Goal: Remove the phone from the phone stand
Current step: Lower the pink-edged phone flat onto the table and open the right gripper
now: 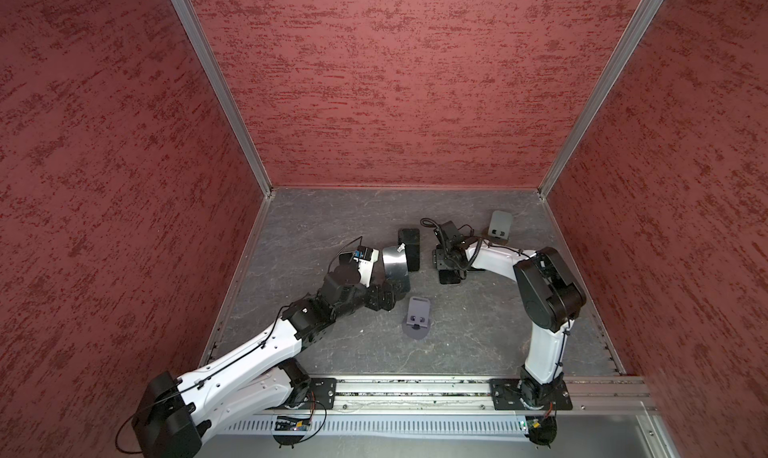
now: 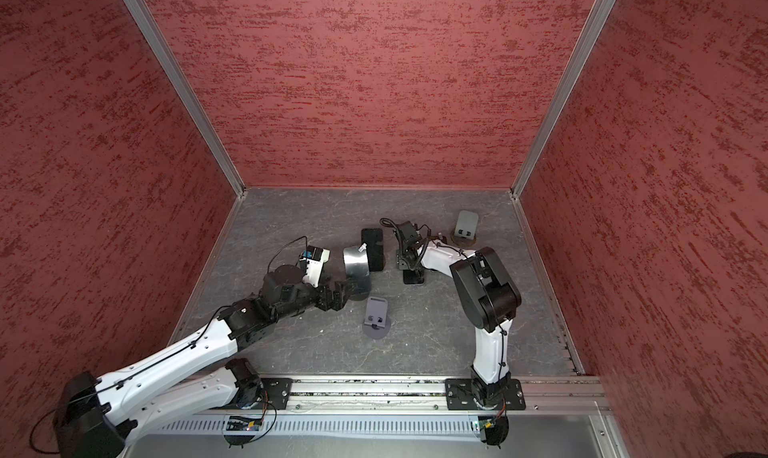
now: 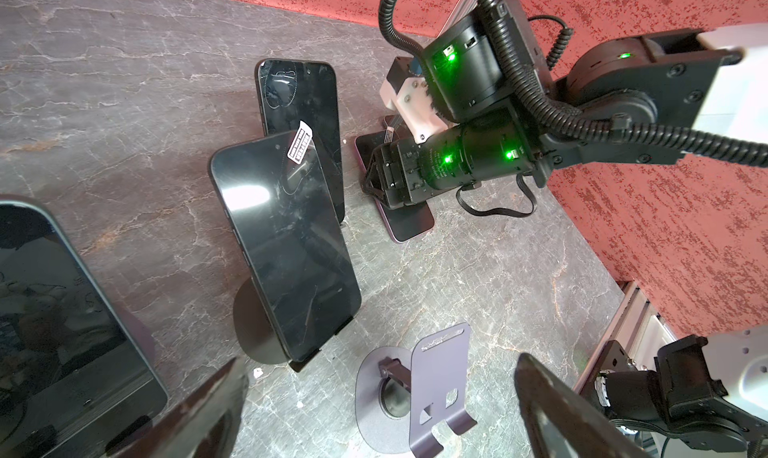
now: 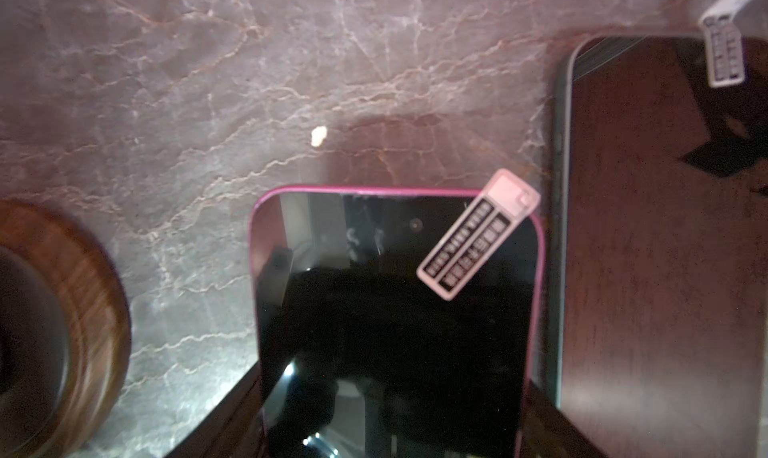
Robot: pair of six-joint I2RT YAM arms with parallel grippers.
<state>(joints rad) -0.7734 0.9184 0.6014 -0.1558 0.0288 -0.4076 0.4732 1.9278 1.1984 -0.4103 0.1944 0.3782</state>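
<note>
A black phone (image 3: 286, 248) with a white sticker tab leans upright in a dark phone stand (image 3: 249, 323); in both top views its screen (image 1: 393, 264) (image 2: 356, 265) shines silver. My left gripper (image 3: 380, 362) (image 1: 390, 295) (image 2: 338, 294) hovers beside that stand, open and empty. My right gripper (image 4: 395, 377) (image 1: 448, 267) (image 2: 409, 269) is low at the table, its fingers (image 4: 232, 414) pressed against both long edges of a pink-rimmed phone (image 4: 395, 290) (image 3: 409, 223) that lies flat.
A second black phone (image 1: 409, 248) (image 3: 299, 111) also leans upright behind the standing one. An empty grey stand (image 1: 417, 315) (image 2: 376, 317) (image 3: 436, 389) is near the left gripper. An empty wood-based stand (image 1: 498, 225) (image 4: 83, 310) sits far right. Another dark phone (image 3: 54, 310) lies close by.
</note>
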